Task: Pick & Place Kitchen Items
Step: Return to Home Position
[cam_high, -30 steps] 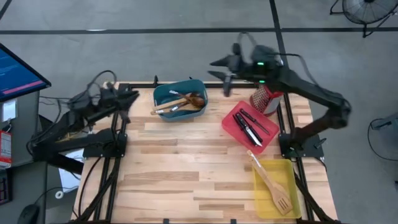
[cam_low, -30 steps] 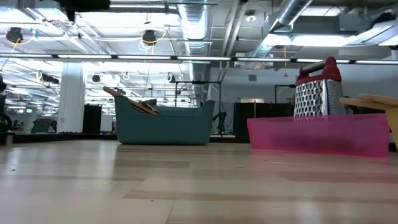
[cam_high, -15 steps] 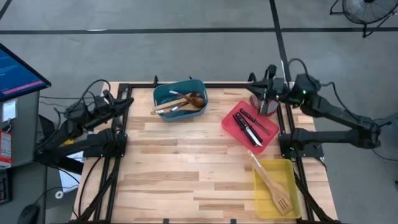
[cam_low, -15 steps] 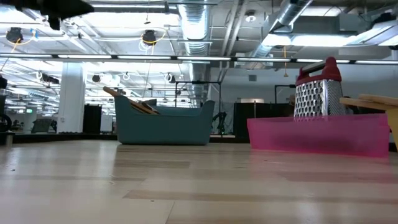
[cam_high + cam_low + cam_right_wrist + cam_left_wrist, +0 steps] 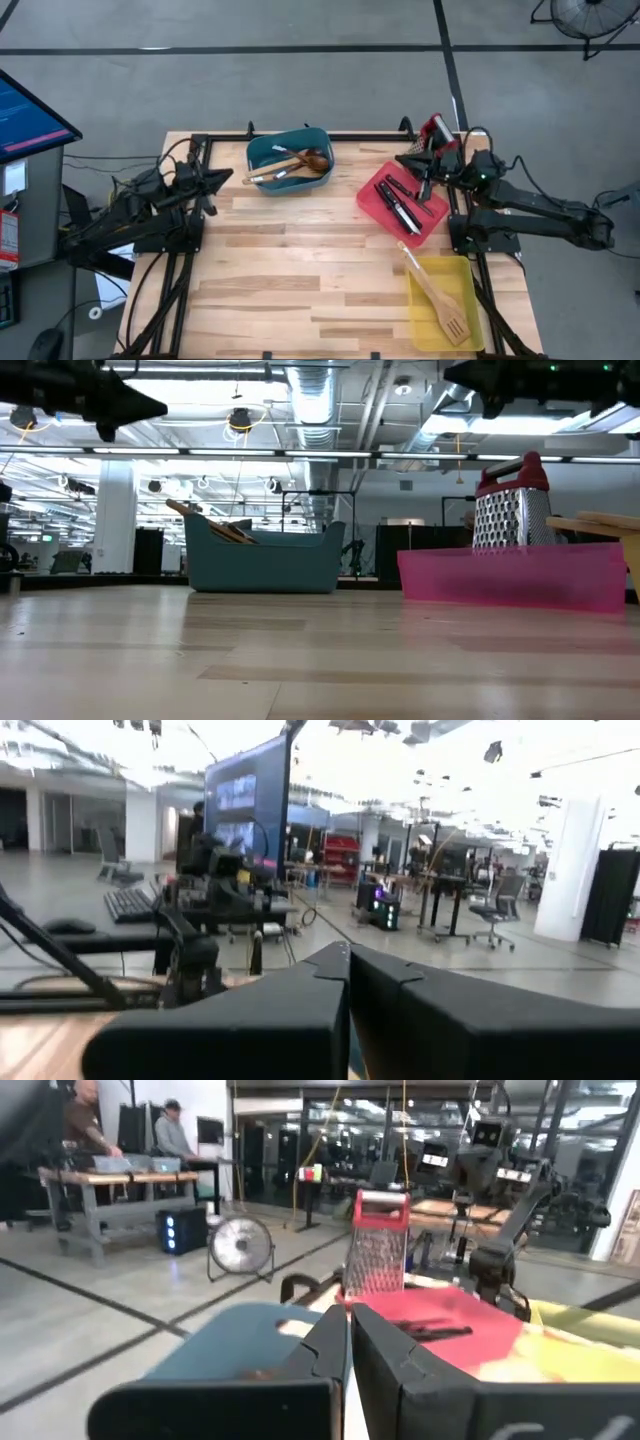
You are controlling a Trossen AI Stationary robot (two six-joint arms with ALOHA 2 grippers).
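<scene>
Both arms are parking off the work area, neither carrying anything
- left pincer (image 5: 347, 1325): fingers pressed together, nothing between them, hovering over the 9 o'clock edge of the tabletop (image 5: 300, 260), nose pointing toward 3 o'clock
- right pincer (image 5: 348, 960): fingers also together and empty, hanging above the 2 o'clock corner, just beside the grater (image 5: 437, 128) and over the far edge of the red bin (image 5: 432, 218), pointing toward 9 o'clock
- wooden spoons (image 5: 300, 163) are lying in the teal bin (image 5: 290, 140), which is sitting at 12 o'clock. Dark bowls are pointing toward 3 o'clock. The count is hard to read, and something pale and metallic seems to be lying among them
- knives (image 5: 402, 208) are lying side by side in the red bin at 2 o'clock, black handles toward 11 o'clock
- spatula (image 5: 437, 292), slotted, is lying diagonally in the yellow bin (image 5: 425, 325) at 4 o'clock. The slotted end is sitting inside the bin and the handle is sticking out over the rim toward 11 o'clock
- grater is standing upright on the tabletop behind the red bin, as the low view is showing
</scene>
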